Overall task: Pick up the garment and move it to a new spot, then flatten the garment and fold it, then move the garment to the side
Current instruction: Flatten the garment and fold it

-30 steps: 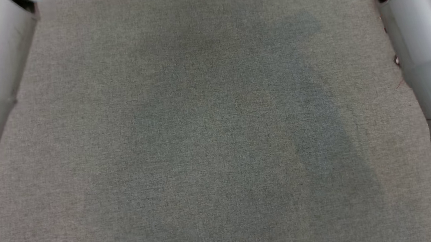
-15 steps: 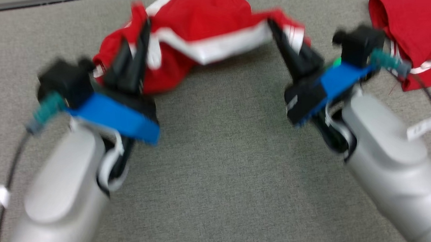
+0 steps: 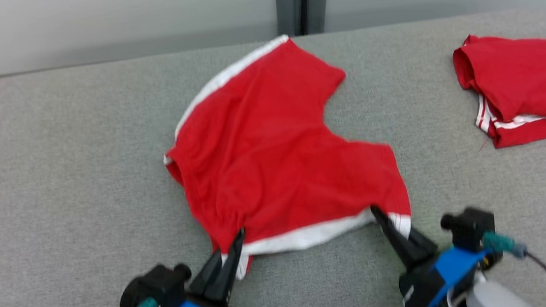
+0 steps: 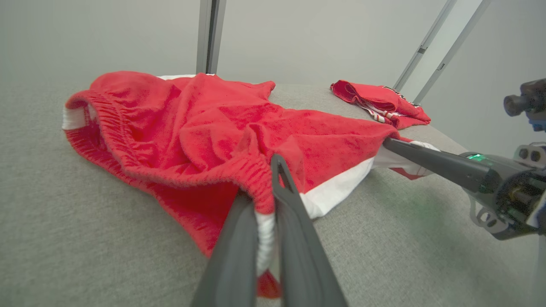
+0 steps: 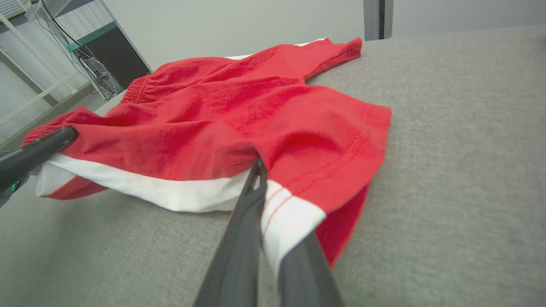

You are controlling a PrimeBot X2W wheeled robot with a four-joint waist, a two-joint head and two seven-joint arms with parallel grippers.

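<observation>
While both arms reach low and forward over the grey tabletop [image 3: 59, 192], my left tool [image 3: 237, 238] and right tool [image 3: 377, 213] each pinch tight the white-banded near edge of the red garment [image 3: 273, 158], spread mid-tabletop. A second red garment [image 3: 519, 87] lies apart at right. My right wrist view adds a dark cabinet [image 5: 115, 55] beyond; the left wrist view shows the elastic waistband [image 4: 102, 123].

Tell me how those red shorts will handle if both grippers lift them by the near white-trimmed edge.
Probably floppy: the red shorts lie wrinkled and their edge droops between the left gripper and the right gripper. Likely light: two thin pinches hold that edge up. On the rough-looking grey surface they would probably drag and bunch rather than slide.
</observation>
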